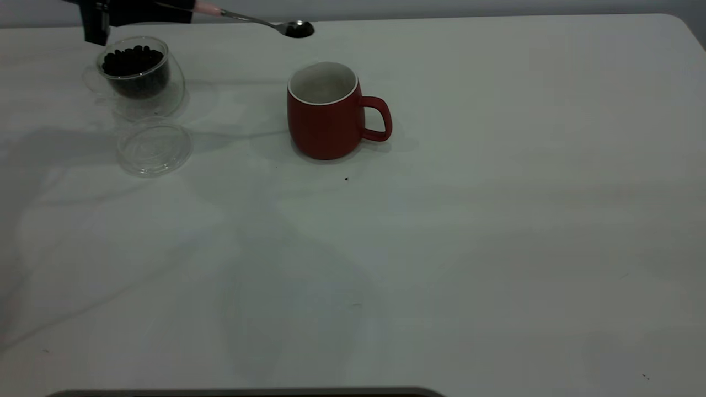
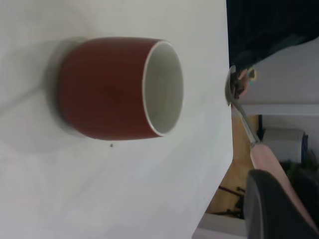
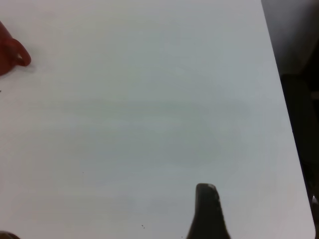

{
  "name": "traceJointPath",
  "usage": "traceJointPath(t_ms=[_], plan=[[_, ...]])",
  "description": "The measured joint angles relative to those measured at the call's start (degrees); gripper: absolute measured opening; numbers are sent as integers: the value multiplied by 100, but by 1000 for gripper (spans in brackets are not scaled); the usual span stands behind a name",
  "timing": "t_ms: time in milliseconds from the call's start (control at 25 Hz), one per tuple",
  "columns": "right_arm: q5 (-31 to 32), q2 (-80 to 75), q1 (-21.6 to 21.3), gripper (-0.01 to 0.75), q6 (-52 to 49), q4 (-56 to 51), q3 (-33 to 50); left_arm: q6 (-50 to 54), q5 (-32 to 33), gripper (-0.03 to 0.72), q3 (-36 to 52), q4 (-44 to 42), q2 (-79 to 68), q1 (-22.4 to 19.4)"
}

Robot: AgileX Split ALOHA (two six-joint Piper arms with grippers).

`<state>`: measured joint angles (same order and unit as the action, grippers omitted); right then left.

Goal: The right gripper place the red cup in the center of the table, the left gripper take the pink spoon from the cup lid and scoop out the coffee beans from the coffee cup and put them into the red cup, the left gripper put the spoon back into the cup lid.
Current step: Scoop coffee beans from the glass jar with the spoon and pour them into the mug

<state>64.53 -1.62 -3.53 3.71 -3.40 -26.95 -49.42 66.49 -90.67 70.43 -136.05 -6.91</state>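
Beans, if any are aboard, ride in the bowl of the pink spoon [image 1: 259, 21], which we hold level in the air at the far edge of the table [image 1: 496, 248]; the bowl looks dark in the exterior view, but we cannot tell how full it is. Our left gripper [image 1: 138, 11] is clamped on the pink handle, jaws closed around it, up at the 11 o'clock corner of that view. The spoon's long axis runs from there toward 3 o'clock, bowl leading.

Our red cup [image 1: 326, 113] stands upright near the table's middle, handle toward 3 o'clock, white inside apparently empty. From the spoon bowl its mouth lies at about 5 o'clock, near but not under it. That offset, we judge, is what the coming move must close before tipping.

Our glass coffee cup [image 1: 138, 74], heaped with beans, sits at 9 o'clock of the red cup, the lid [image 1: 154, 148] just in front of it. Our right gripper [image 3: 207, 214] hangs over bare table; its jaws are open.
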Motion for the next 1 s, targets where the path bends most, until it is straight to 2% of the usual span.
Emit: traceJointPath(t_ms=[200, 560, 1000], plan=[[0, 0, 0, 591, 0, 0, 0, 0, -105, 122, 0, -5, 0, 199], [0, 0, 0, 591, 0, 0, 0, -36, -739, 122, 0, -265, 0, 389], [0, 0, 0, 591, 0, 0, 0, -1140, -1193, 122, 0, -434, 0, 526]])
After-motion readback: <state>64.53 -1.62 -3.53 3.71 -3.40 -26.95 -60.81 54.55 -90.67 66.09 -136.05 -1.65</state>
